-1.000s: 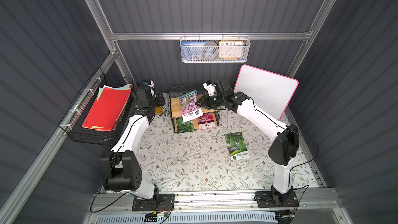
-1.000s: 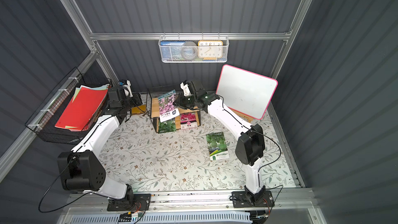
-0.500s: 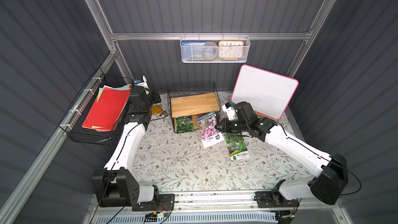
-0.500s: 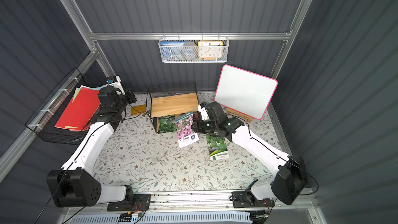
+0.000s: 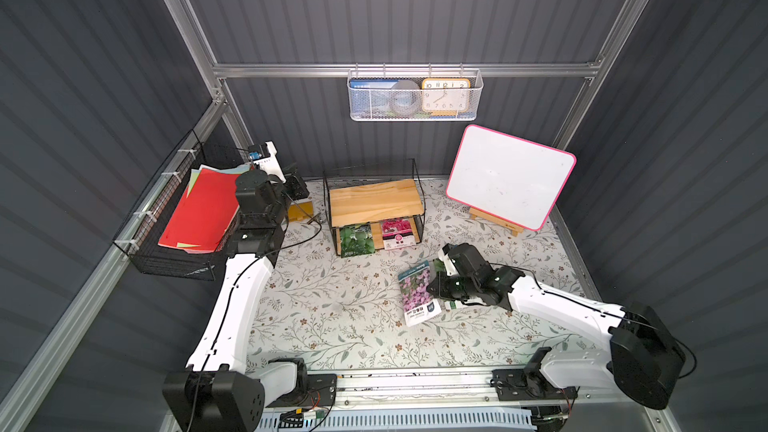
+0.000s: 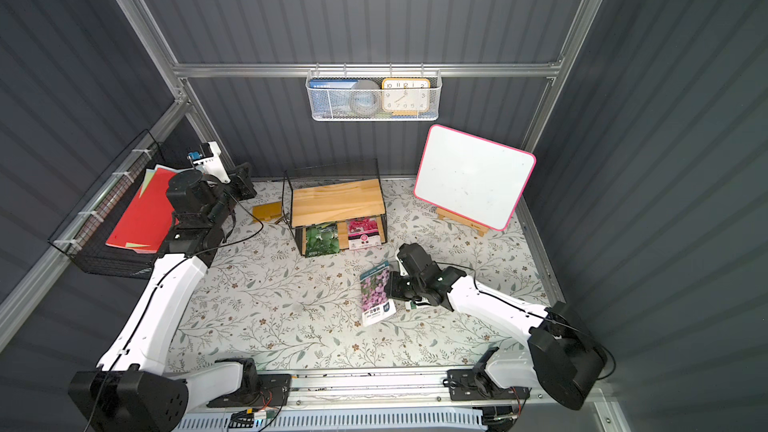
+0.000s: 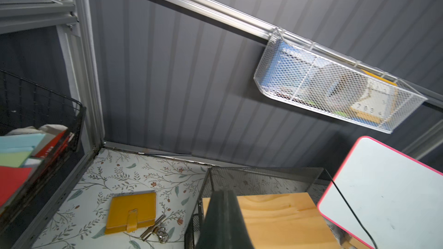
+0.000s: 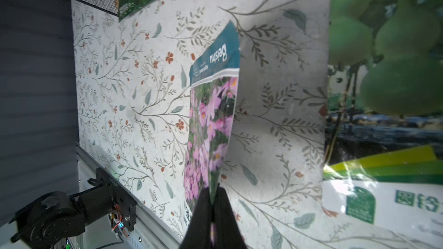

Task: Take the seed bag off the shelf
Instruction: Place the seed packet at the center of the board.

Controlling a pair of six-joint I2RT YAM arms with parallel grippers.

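Farther from the shelf (image 5: 374, 201), seed bag (image 5: 415, 297) stays pinched in right jaws.

Right wrist view, and there's a brand: "Beishu" in white letters on the teal header of the pink-flower seed bag (image 8: 213, 116), upside down. The smaller print beside it is too fine to read. On the green gourd packet (image 8: 383, 87), green Chinese characters sit on the white band, too blurred to make out. In the white mesh basket (image 5: 354, 97), the yellow clock (image 5: 445, 95) (image 6: 405, 95) shows numerals in both top views: 10, 11, 12 along the top and 8, 7, 6, 5, 4 along the bottom.
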